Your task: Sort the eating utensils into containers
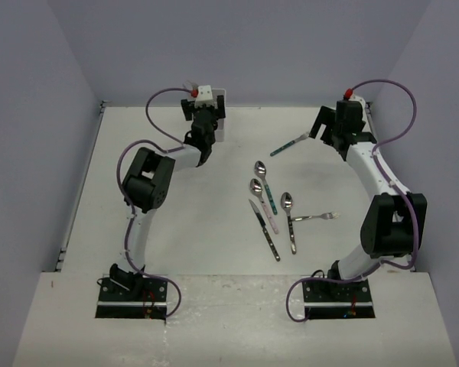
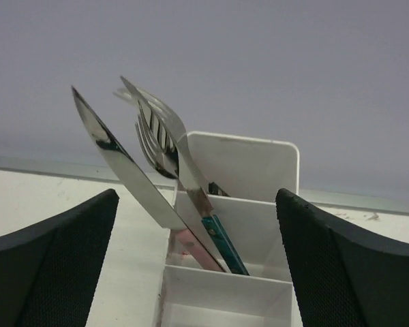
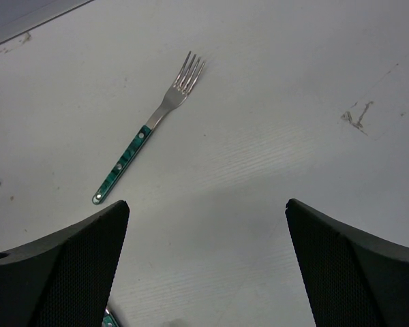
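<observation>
The white compartment holder [image 2: 259, 170] stands right in front of my left gripper [image 2: 196, 197], which is open and empty, its fingers on either side of it. Inside lean a pink-handled knife [image 2: 123, 163], a teal-handled fork [image 2: 221, 238] and other forks [image 2: 153, 136]. From above, the holder [image 1: 222, 115] is partly hidden by the left gripper [image 1: 208, 116]. My right gripper [image 3: 206, 204] is open and empty above the table, near a teal-handled fork [image 3: 146, 139]. The top view shows that fork [image 1: 289, 144] just left of the right gripper [image 1: 319, 131].
Loose utensils lie mid-table: three spoons [image 1: 260, 168] [image 1: 255, 186] [image 1: 288, 202], a black-handled knife [image 1: 266, 233] and a silver fork [image 1: 315, 217]. A teal handle tip [image 3: 109, 317] shows by my right gripper's left finger. Purple walls close off the back and sides.
</observation>
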Controlling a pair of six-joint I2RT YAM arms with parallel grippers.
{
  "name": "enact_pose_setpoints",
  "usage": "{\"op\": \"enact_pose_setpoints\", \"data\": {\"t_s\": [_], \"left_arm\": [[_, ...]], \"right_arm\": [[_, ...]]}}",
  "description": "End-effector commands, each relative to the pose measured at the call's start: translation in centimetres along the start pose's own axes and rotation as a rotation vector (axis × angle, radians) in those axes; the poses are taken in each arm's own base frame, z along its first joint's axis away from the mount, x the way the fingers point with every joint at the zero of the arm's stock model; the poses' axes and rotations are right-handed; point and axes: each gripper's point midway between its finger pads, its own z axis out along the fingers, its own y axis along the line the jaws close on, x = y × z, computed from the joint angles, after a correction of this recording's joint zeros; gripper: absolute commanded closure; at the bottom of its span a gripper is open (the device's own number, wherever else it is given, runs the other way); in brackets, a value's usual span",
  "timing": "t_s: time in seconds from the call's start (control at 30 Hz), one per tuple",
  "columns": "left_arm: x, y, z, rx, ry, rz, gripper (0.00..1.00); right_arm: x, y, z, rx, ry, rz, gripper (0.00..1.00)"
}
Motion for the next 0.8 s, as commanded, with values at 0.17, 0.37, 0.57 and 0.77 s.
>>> {"op": "enact_pose_setpoints", "data": {"t_s": [0.17, 0.37, 0.57, 0.77], "left_arm": [[-11.6, -1.7, -3.9, 0.122, -0.049, -0.005, 0.0], [-11.9, -0.3, -8.0, 0.164, 0.071, -0.053, 0.0], [-8.3, 4.0, -12.2, 0.048, 0.189, -0.098, 0.0], [-8.7, 6.7, -14.1, -0.035, 0.198, -0.125, 0.0]], "right_arm": [[-0.7, -0.6, -2.7, 0.011, -0.035, 0.052, 0.01], [0.3, 1.9, -1.2, 0.015, 0.034, 0.104, 0.01], [-0.1, 7.5, 3.2, -0.026, 0.176, 0.192, 0.01], [2.6, 8.9, 8.7, 0.062, 0.322, 0.265, 0.01]]}}
